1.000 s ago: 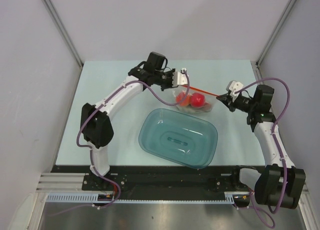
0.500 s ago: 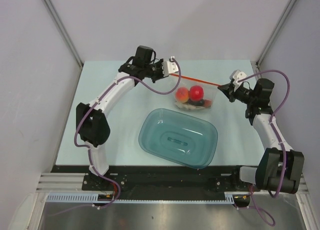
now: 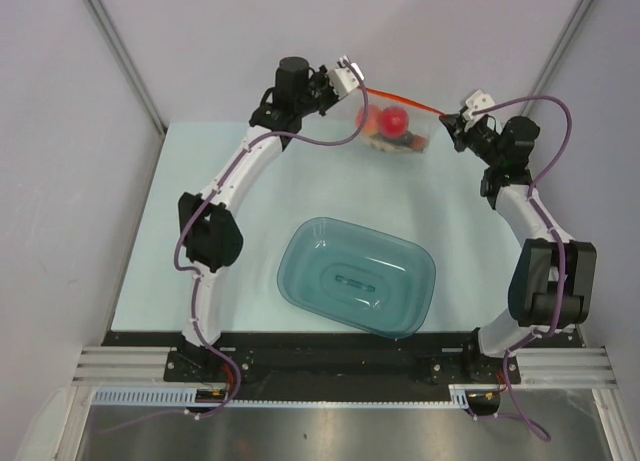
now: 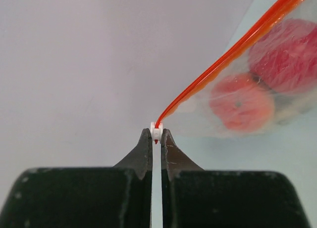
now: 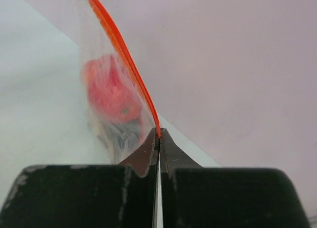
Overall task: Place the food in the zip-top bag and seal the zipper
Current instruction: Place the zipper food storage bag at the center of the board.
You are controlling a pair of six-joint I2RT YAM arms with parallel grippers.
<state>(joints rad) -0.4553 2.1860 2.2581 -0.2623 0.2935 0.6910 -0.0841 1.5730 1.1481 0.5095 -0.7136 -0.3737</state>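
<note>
While both arms are holding the zip-top bag [image 3: 398, 133] aloft beyond the far rim of the teal tub [image 3: 298, 281], the overhead view is showing the whole load hanging from two small pinches. The left end effector [image 3: 352, 78] is clamping the zipper [image 3: 400, 94] beyond the tub's far-left corner. The right end effector [image 3: 460, 118] is clamping the other end beyond the far-right corner. The red apple [image 3: 398, 121] and orange round fruit [image 3: 368, 116] are sagging in the pouch, clear of the worktop [image 3: 200, 181]. Risk: the strip is running taut and slanted, so any further spreading is likely loading both grips.

Left wrist view, tub out of frame: the fingers are clenching only a small white tab [image 4: 156, 130] at the strip's end. The bite is looking very thin. Risk: the food's weight is pulling against it, and a slip would be dropping that corner.

Right wrist view, tub out of frame: the fingertips are clenching the strip's end at their very tips. A grey shape [image 5: 119, 134] is lying under the red food, too blurred to name. Whether the seal is running the full width I cannot tell. If it is not, the mouth could be gaping and spilling.
</note>
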